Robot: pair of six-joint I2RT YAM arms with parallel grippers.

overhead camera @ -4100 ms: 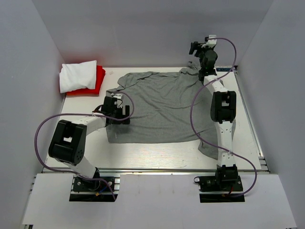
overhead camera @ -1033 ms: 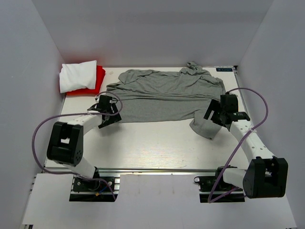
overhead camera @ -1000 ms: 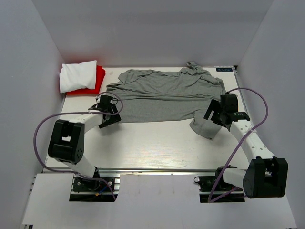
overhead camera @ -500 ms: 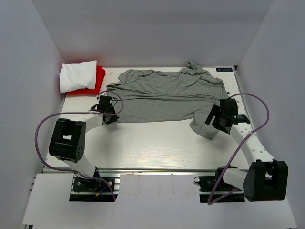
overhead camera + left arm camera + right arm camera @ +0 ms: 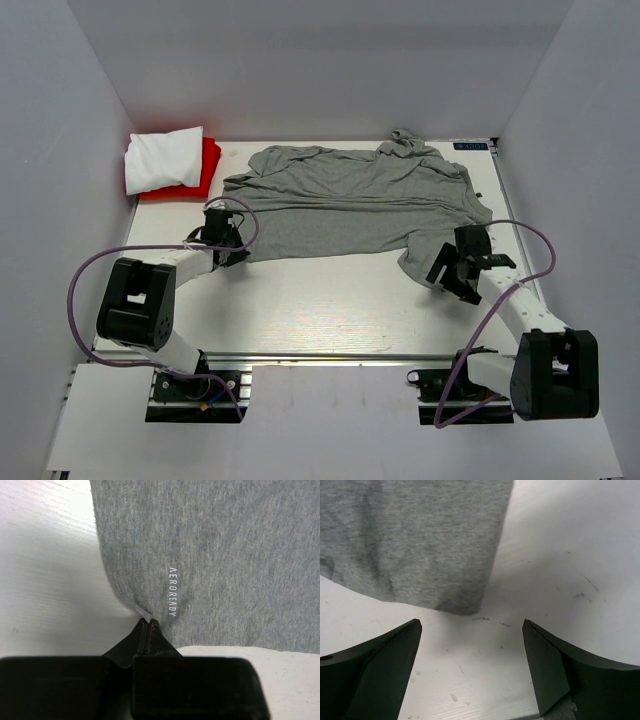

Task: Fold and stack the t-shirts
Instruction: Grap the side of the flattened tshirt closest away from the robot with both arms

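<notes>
The large heather-grey t-shirt (image 5: 350,200) lies spread across the back of the table, with a loose flap (image 5: 420,262) hanging toward the front right. My left gripper (image 5: 238,252) is at the shirt's near-left corner. In the left wrist view the left gripper (image 5: 148,622) is shut on the hem of the grey cloth (image 5: 210,555), just beside small white lettering (image 5: 173,592). My right gripper (image 5: 448,282) sits low by the flap. In the right wrist view the right gripper (image 5: 471,623) is open, and the grey flap's corner (image 5: 420,545) ends just ahead of its fingertips, untouched.
A folded white t-shirt (image 5: 163,158) rests on a red t-shirt (image 5: 207,163) in the back left corner. White walls close in the table (image 5: 330,300) on three sides. Purple cables loop off both arms.
The left gripper closed on the grey shirt's near-left corner. The right arm slid toward the front, down along the flap, still open.
</notes>
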